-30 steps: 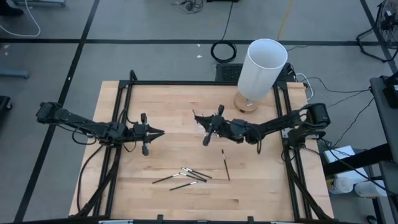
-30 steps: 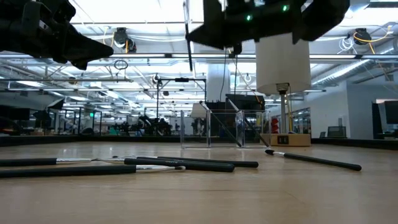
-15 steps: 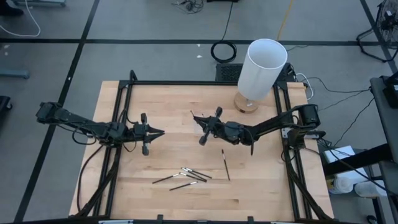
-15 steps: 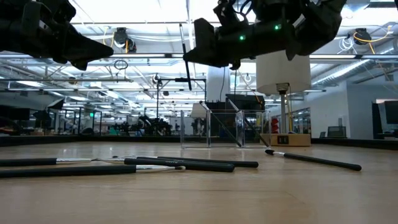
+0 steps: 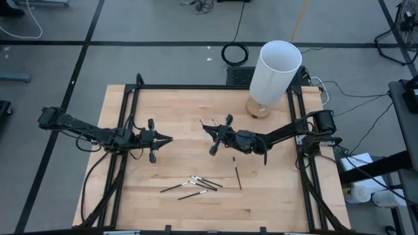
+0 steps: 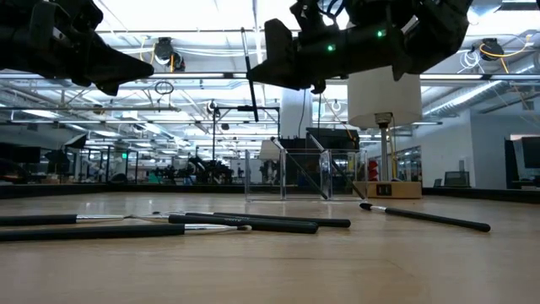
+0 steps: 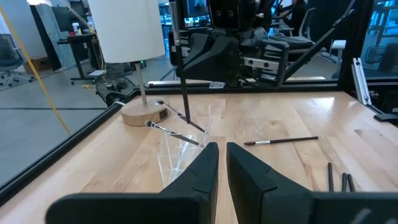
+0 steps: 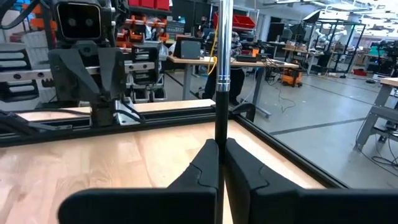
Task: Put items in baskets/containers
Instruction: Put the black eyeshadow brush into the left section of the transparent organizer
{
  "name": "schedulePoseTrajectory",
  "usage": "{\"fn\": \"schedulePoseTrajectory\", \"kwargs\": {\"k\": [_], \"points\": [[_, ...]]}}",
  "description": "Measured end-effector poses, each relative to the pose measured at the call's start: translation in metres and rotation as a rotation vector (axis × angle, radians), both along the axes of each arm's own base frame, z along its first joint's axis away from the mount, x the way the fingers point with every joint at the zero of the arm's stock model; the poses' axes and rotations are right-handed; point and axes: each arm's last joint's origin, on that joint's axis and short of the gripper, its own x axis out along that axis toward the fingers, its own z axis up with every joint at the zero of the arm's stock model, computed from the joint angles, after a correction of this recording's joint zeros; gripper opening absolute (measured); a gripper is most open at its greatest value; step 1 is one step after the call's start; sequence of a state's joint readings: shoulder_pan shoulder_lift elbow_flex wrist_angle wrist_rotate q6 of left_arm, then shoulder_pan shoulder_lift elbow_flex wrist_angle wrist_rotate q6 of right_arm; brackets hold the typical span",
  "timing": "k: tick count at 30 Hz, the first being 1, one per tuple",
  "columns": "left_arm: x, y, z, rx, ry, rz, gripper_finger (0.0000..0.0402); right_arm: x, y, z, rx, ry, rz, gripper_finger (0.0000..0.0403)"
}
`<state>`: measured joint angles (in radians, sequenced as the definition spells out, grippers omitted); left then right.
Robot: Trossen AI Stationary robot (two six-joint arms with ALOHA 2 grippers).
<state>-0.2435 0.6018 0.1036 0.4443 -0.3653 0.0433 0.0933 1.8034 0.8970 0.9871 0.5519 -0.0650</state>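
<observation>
My right gripper (image 5: 208, 128) hovers near the table's middle, shut on one thin dark stick (image 6: 251, 80) that stands upright above the clear tray (image 7: 177, 152). The tray rests flat on the wood and holds two sticks (image 7: 176, 134) that lean on its walls. A cluster of several loose sticks (image 5: 197, 183) and one single stick (image 5: 237, 172) lie flat nearer the table's near edge. My left gripper (image 5: 166, 138) waits slightly open, left of the tray and pointing at it. My right gripper pinches the stick about midway along its dark shaft (image 8: 221, 127) between its two fingers (image 8: 202, 165). The fingers come level from the table's right and lie across the stick. The stick is upright and lifted clear, with its lower end (image 6: 256, 116) above the tray.
A tall white cylinder (image 5: 275, 72) on a round wooden base (image 5: 258, 108) stands at the far right, just behind my right arm. A black frame rail (image 5: 196, 87) runs along the table's far edge. Bare wood lies between the two grippers and near the left edge.
My right gripper has moved a little toward the table's left and come down with the stick, bringing its lower end closer to the tray, then held nearly still. It has stayed shut on the stick.
</observation>
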Motion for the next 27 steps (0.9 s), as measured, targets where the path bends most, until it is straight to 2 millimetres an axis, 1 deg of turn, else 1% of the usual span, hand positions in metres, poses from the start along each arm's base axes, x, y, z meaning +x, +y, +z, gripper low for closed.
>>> {"fn": "schedulePoseTrajectory", "kwargs": {"k": [7, 12, 17, 24, 27], "points": [[0.0, 0.0, -0.001, -0.018, 0.005, 0.001, 0.0042, 0.0, 0.0, -0.001, -0.001, 0.007, -0.01, 0.0], [0.0, 0.0, -0.001, -0.02, 0.004, 0.001, 0.0042, -0.001, -0.006, -0.005, 0.005, 0.051, -0.067, 0.0], [0.0, 0.0, 0.0, -0.022, -0.003, 0.001, 0.0042, 0.0, -0.012, -0.006, 0.041, 0.038, -0.081, 0.0], [0.0, 0.0, 0.0, 0.007, -0.004, 0.0, 0.0042, -0.001, -0.012, -0.01, 0.037, 0.078, -0.087, 0.0], [0.0, 0.0, 0.001, 0.01, -0.005, 0.001, 0.0042, -0.002, -0.012, -0.011, 0.065, 0.068, -0.086, 0.0]]}}
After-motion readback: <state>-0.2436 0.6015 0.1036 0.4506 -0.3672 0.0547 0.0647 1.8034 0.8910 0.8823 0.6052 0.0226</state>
